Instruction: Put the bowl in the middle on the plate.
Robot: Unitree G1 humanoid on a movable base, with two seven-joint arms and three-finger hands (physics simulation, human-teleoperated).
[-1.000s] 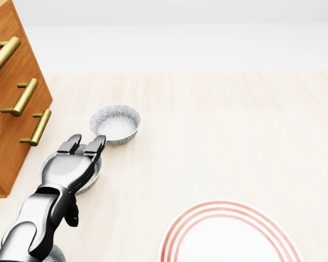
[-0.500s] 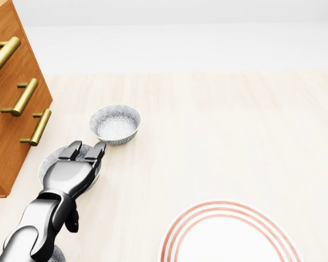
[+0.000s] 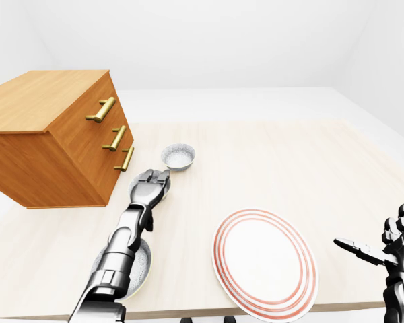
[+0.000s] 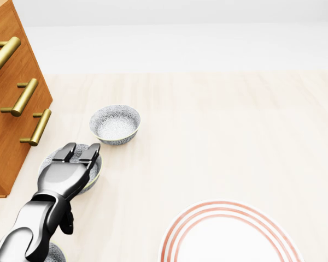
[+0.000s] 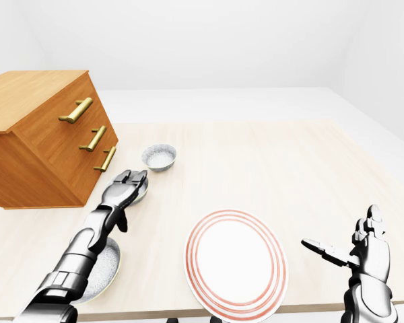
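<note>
Toward the left side of the pale wooden worktop (image 4: 235, 136), beside the brown wooden drawer chest (image 4: 8, 123), the small white bowl with a grey speckled pattern (image 4: 48, 162) sits in the middle of a row of three. It is largely covered by the silver left hand (image 4: 65, 177), whose fingers (image 4: 91, 153) lie straight over it, unclenched and grasping nothing. Compared with a second ago, this hand has drawn back nearer, its tips now clear of the far bowl (image 4: 115, 124). At the right, the right hand (image 5: 367, 252) is spread and released, apart from the red-ringed white plate (image 4: 229, 240).
</note>
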